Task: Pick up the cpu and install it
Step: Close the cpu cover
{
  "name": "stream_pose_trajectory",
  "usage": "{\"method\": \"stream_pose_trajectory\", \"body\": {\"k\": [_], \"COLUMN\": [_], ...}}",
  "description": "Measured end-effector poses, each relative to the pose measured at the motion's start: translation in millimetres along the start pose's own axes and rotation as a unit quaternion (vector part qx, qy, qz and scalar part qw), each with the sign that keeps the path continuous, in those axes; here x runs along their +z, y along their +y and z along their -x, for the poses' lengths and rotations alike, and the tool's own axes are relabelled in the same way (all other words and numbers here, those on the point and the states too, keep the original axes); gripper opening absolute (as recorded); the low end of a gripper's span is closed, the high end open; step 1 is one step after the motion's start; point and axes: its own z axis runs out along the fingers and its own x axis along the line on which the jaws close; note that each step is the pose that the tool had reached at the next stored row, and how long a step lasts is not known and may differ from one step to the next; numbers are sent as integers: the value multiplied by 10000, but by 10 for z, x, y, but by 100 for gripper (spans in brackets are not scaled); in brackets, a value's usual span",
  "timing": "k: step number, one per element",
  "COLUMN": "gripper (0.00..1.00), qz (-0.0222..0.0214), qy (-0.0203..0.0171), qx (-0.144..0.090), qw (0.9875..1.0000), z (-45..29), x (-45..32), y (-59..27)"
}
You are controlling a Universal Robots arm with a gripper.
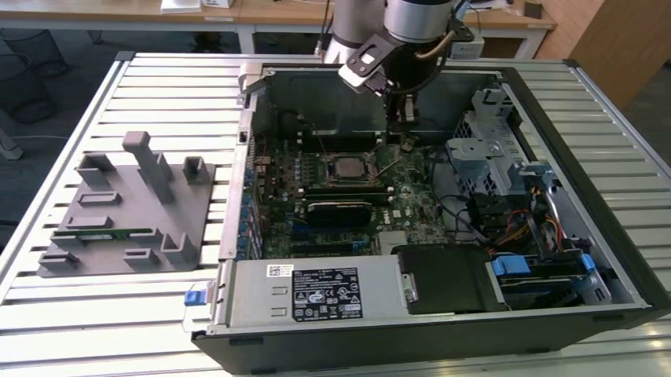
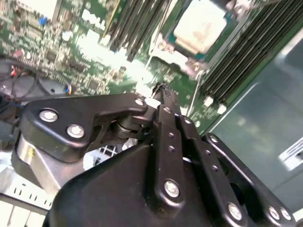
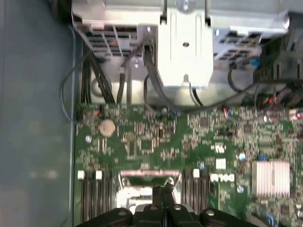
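Observation:
The cpu [image 1: 344, 166] lies flat in the black motherboard socket, inside the open computer case [image 1: 587, 102]. In the second wrist view the cpu [image 2: 201, 24] shows its pale silvery top, with the socket's metal frame around it. My gripper [image 1: 400, 135] hangs inside the case just past the socket, on the exterior view's right. It points down at the board. In both wrist views the black fingertips [image 2: 161, 91] [image 3: 164, 190] are pressed together with nothing between them. They hover over the socket's edge, beside the memory slots.
A grey fixture plate [image 1: 126, 220] on the slatted table holds a green memory stick [image 1: 105, 233]. Inside the case are a metal drive cage [image 1: 477, 153], bundled cables [image 1: 504, 212] and the power supply [image 1: 314, 292]. A heat sink [image 3: 271, 177] and a coin battery [image 3: 107, 126] stand on the board.

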Motion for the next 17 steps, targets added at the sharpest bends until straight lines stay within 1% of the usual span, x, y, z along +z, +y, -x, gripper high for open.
{"method": "stream_pose_trajectory", "body": {"k": [3, 8, 17], "gripper": [11, 11, 11], "qz": [1, 0, -1], "qy": [1, 0, 39], "qx": [0, 0, 1], "qw": [10000, 10000, 10000], "z": [-12, -26, -39], "x": [7, 27, 76], "y": [74, 136, 235]}}
